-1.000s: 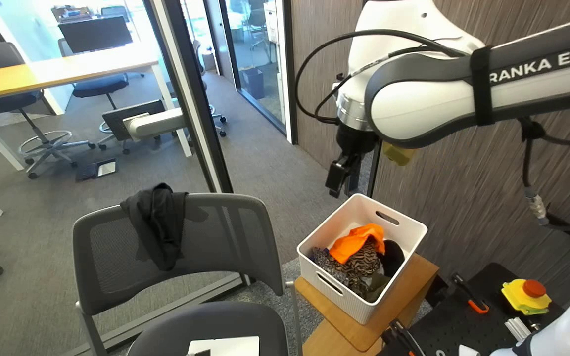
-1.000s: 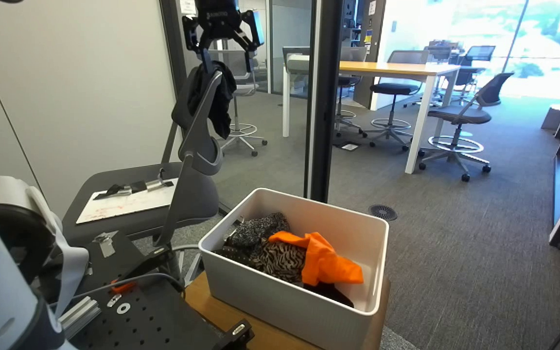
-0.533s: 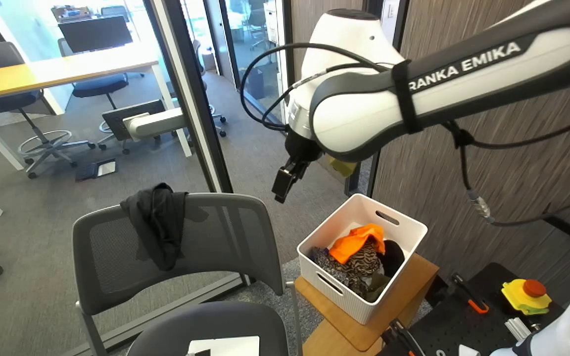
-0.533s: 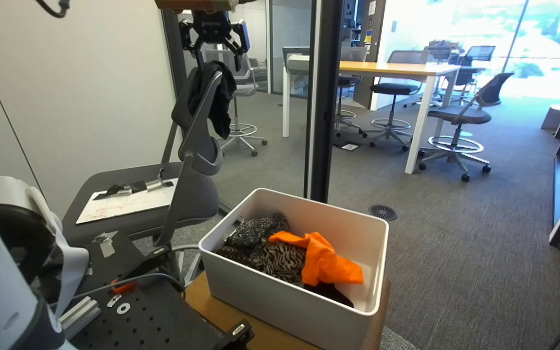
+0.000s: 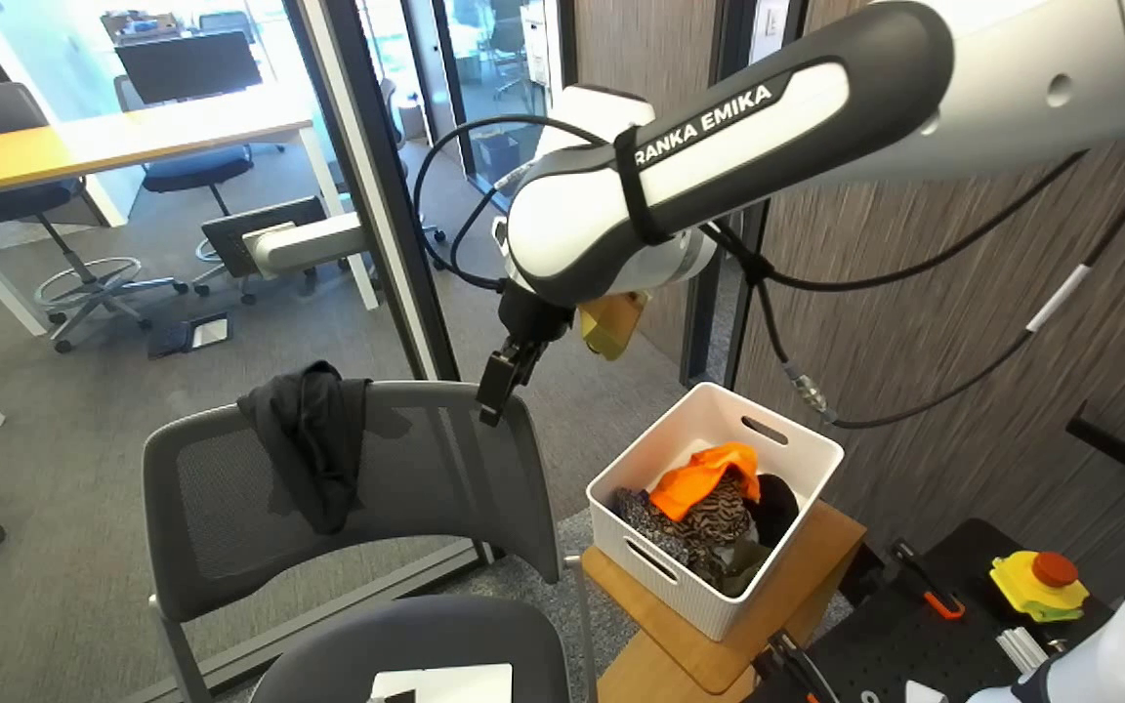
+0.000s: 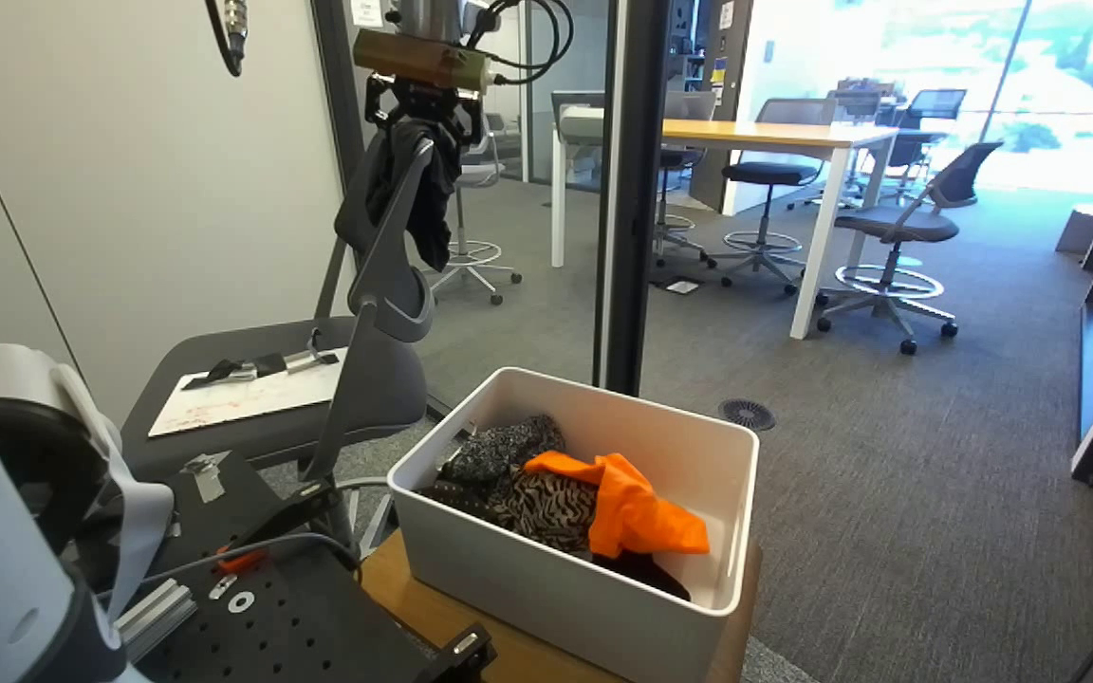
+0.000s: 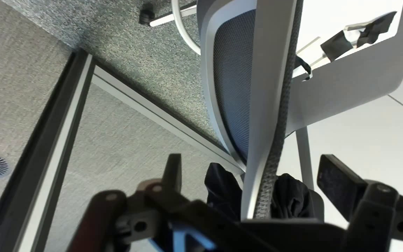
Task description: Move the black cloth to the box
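The black cloth (image 5: 313,439) hangs draped over the top of a grey chair's backrest. It also shows in an exterior view (image 6: 435,194) and, on both sides of the backrest frame, in the wrist view (image 7: 290,197). My gripper (image 5: 496,408) is open and empty, above and beside the backrest's near end, apart from the cloth. In an exterior view the gripper (image 6: 425,119) overlaps the cloth's top, its fingertips partly hidden. In the wrist view the open fingers (image 7: 249,164) lie either side of the backrest and cloth. The white box (image 5: 665,576) also shows in an exterior view (image 6: 556,593).
The chair backrest (image 5: 455,469) stands beneath my gripper. The box holds an orange cloth (image 5: 704,480) and patterned cloths, on a wooden stand (image 5: 821,547). A dark post (image 6: 624,209) stands behind the chair. A white board (image 6: 252,394) lies on the chair seat.
My arm has moved toward the chair and a little lower, from beside the box to the backrest's near end. The gripper stays open. The cloth, chair and box have not moved.
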Controlling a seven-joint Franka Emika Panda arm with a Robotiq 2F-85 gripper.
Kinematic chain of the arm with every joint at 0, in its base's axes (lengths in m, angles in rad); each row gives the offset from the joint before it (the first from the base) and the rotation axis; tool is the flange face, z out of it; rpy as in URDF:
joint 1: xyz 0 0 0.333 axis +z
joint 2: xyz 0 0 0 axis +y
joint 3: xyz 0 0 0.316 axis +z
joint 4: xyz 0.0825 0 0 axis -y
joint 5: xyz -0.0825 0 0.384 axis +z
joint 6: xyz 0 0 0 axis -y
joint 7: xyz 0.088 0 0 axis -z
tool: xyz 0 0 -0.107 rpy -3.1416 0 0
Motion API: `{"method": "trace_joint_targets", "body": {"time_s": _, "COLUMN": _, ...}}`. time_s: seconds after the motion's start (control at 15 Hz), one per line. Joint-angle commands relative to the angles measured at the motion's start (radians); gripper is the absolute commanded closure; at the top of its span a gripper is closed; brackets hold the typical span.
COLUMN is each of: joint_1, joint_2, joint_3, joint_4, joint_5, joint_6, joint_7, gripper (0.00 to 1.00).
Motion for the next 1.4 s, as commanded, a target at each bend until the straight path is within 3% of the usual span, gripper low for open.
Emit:
{"method": "trace_joint_targets", "body": {"time_s": 0.0, "joint_1": -0.036, "joint_2": 0.056, "joint_3": 0.043, "joint_4": 0.09, "joint_5": 0.065, "joint_6": -0.072, "joint_7": -0.081, "gripper": 0.0}}
{"method": "trace_joint_targets", "body": {"time_s": 0.2, "joint_1": -0.052, "joint_2": 0.08, "joint_3": 0.059, "joint_4": 0.118, "joint_5": 0.062, "joint_6": -0.124, "joint_7": -0.094, "gripper": 0.0}}
{"method": "trace_joint_targets", "body": {"time_s": 0.27, "joint_1": -0.057, "joint_2": 0.086, "joint_3": 0.063, "joint_4": 0.127, "joint_5": 0.064, "joint_6": -0.145, "joint_7": -0.097, "gripper": 0.25}}
{"method": "trace_joint_targets", "body": {"time_s": 0.33, "joint_1": -0.062, "joint_2": 0.092, "joint_3": 0.067, "joint_4": 0.134, "joint_5": 0.065, "joint_6": -0.164, "joint_7": -0.101, "gripper": 0.26}}
{"method": "trace_joint_targets", "body": {"time_s": 0.87, "joint_1": -0.088, "joint_2": 0.12, "joint_3": 0.071, "joint_4": 0.17, "joint_5": 0.051, "joint_6": -0.257, "joint_7": -0.082, "gripper": 0.88}}
{"method": "trace_joint_targets", "body": {"time_s": 1.0, "joint_1": -0.095, "joint_2": 0.117, "joint_3": 0.069, "joint_4": 0.167, "joint_5": 0.044, "joint_6": -0.277, "joint_7": -0.07, "gripper": 0.96}}
{"method": "trace_joint_targets", "body": {"time_s": 1.13, "joint_1": -0.097, "joint_2": 0.106, "joint_3": 0.066, "joint_4": 0.154, "joint_5": 0.034, "joint_6": -0.29, "joint_7": -0.039, "gripper": 0.9}}
{"method": "trace_joint_targets", "body": {"time_s": 1.33, "joint_1": -0.1, "joint_2": 0.084, "joint_3": 0.061, "joint_4": 0.122, "joint_5": 0.027, "joint_6": -0.293, "joint_7": -0.005, "gripper": 0.9}}
